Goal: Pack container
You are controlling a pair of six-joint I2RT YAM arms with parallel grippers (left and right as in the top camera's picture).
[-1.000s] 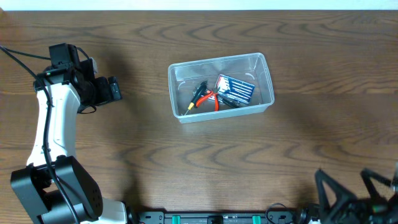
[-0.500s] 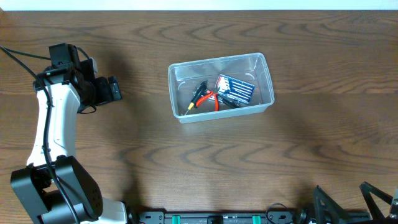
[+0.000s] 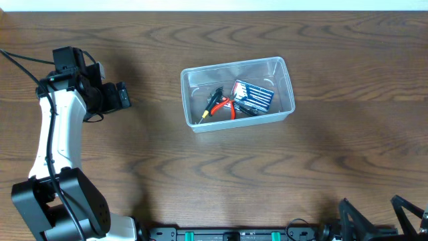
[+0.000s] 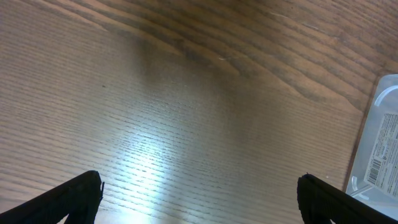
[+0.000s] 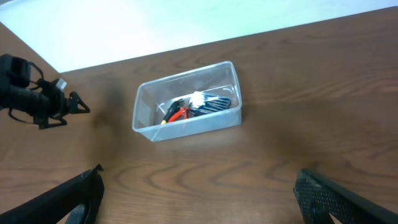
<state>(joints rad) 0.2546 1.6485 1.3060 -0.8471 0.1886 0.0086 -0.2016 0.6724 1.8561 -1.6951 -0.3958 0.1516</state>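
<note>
Along the left side of the overhead frame, our left arm (image 3: 57, 134) stretches up and bends right, its left fingers (image 3: 122, 96) spread wide, empty, aimed at the container (image 3: 241, 124) sitting mid-frame on the surface (image 3: 321, 161). Our right fingers (image 3: 349, 213), likewise spread and empty, peek in at lower right.

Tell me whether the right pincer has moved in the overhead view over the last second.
Yes. The right pincer has slid down toward the bottom edge of the overhead view, farther from the container, which has not shifted on the table.
</note>
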